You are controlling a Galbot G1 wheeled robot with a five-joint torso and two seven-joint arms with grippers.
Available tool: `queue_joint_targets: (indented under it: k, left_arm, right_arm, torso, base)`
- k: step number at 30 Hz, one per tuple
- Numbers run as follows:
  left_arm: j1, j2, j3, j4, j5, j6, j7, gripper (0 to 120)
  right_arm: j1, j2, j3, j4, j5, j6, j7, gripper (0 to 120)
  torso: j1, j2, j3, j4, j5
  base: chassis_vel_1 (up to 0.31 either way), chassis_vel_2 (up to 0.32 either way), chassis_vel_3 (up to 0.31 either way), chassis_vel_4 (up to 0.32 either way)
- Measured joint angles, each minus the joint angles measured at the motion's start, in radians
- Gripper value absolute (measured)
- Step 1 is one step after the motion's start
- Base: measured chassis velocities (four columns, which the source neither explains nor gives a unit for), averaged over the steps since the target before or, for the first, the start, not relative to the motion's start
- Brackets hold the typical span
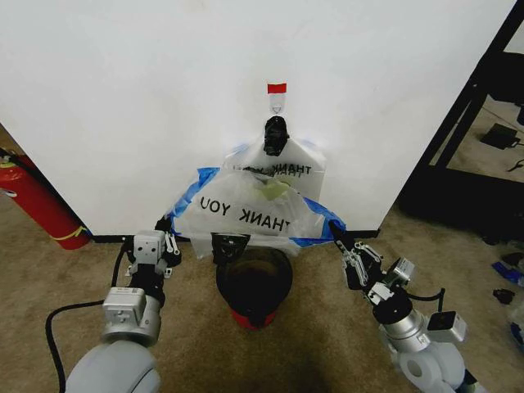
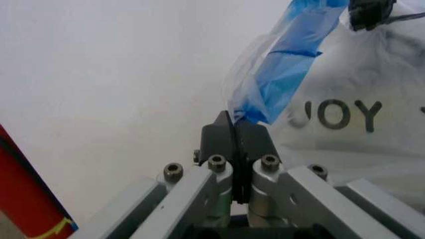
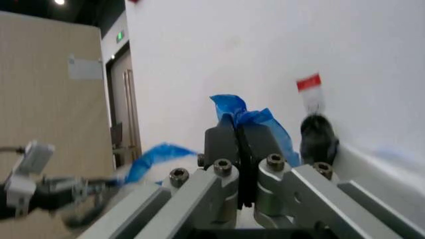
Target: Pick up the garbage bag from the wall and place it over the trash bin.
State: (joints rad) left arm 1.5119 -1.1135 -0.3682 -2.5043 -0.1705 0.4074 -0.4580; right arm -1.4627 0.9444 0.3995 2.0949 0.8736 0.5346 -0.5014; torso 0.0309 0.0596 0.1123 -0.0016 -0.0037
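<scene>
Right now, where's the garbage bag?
In the head view, the garbage bag hangs stretched between the left gripper and right gripper, just above the trash bin, before the wall.

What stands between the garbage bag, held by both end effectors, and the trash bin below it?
Nothing visible does. The garbage bag hangs stretched between the left end effector and the right end effector, each shut on a blue handle edge. The trash bin stands directly beneath, its opening uncovered.
</scene>
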Motion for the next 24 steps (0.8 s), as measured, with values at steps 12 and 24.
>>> queue_joint_targets:
  k: [12,24]
  left_arm:
    - [0.051,-0.035,0.025,0.000,-0.021,0.021,-0.004,0]
    - [0.073,-0.111,0.146,0.136,0.022,-0.058,-0.029,0]
  right_arm:
    - [-0.013,0.001,-0.001,0.002,0.004,0.003,0.001,0]
    - [0.046,0.037,-0.019,-0.170,-0.094,0.054,-0.028,0]
  torso:
    - [0.000,0.000,0.000,0.0000,0.0000]
    - [0.000,0.000,0.000,0.0001,0.0000]
  base:
    - [0.000,0.000,0.000,0.000]
    - [0.000,0.000,0.000,0.000]
